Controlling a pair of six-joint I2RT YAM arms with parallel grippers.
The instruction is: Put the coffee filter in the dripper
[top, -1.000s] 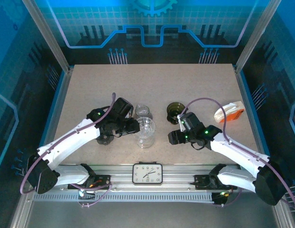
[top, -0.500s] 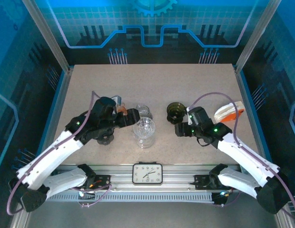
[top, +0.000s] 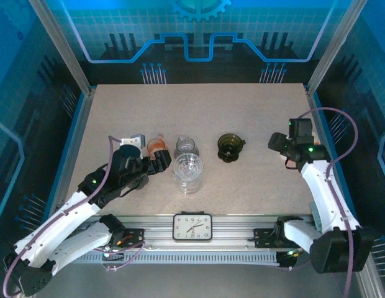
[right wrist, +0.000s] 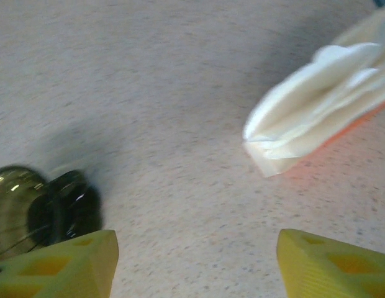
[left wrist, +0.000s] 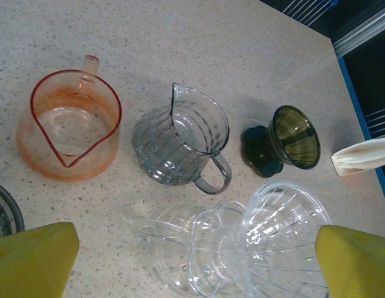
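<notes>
Left claw (left wrist: 195, 261), right claw (right wrist: 195, 264) shifted; two drippers (left wrist: 267, 242) (left wrist: 285, 143), two pitchers (left wrist: 68, 127) (left wrist: 180, 146), one filter stack (right wrist: 323, 105).

The left arm (top: 68, 208) reaches forward; the left gripper (left wrist: 192, 267) is spread wide and holds nothing. The right arm (top: 323, 186) stretches along the right side; the right gripper (right wrist: 195, 267), fingers apart, is empty too.
</notes>
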